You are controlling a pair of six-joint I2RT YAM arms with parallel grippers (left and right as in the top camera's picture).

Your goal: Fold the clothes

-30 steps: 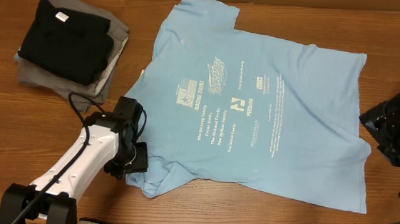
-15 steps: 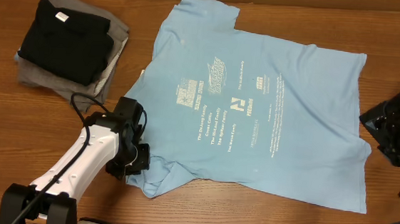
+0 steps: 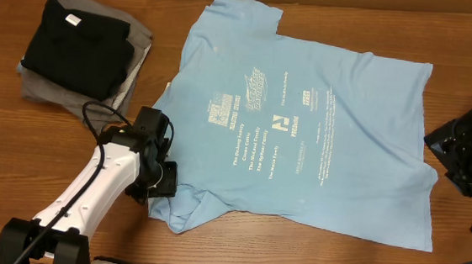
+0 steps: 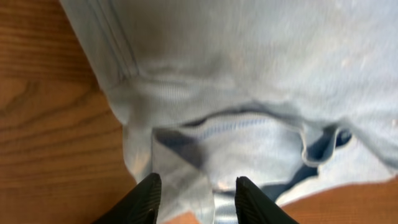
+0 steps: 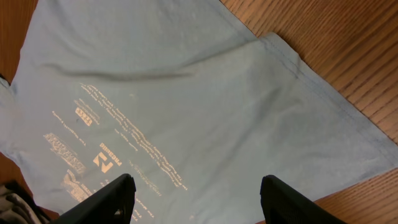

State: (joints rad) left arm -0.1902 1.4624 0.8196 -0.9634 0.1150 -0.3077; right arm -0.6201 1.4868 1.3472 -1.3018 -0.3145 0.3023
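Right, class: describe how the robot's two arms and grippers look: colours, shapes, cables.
The left arm has a white, rounded shell with black joints and a thin black cable looping beside it. The left gripper has two dark tapered fingers. The right arm shows as black angular parts; the right gripper has broader, flat black fingers.

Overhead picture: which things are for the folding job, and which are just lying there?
For the job: light blue T-shirt, spread out; stack of black and grey shirts; left pincer, open at the blue shirt's edge; black right pincer, at the picture's right edge.
Just there: wooden table.
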